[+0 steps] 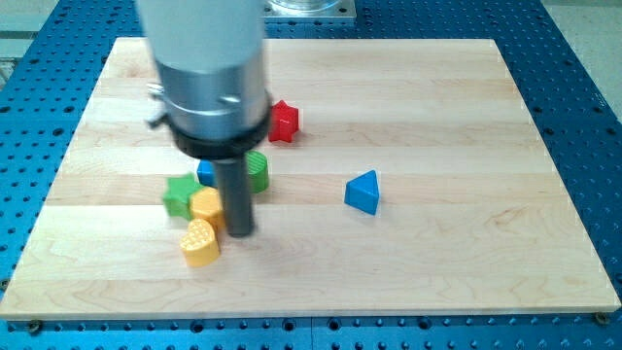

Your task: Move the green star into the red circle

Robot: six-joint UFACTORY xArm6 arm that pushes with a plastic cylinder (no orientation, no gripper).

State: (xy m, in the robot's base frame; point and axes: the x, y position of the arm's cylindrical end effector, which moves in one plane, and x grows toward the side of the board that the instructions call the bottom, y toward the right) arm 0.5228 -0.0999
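Note:
The green star [178, 193] lies on the wooden board at the view's left of centre. A yellow block [206, 205] touches its right side and a yellow heart [200, 243] lies just below that. My tip [240, 232] rests on the board right of the yellow block and about a block's width right of the star. A blue block [206, 172] and a green round block [257, 170] sit behind the rod, partly hidden by it. A red block [284, 121] lies further up, partly hidden by the arm's body; its shape is unclear.
A blue triangle [362, 192] lies alone to the view's right of centre. The wooden board [466, 253] sits on a blue perforated table [593, 117]. The arm's grey body [204, 68] covers the upper left of the board.

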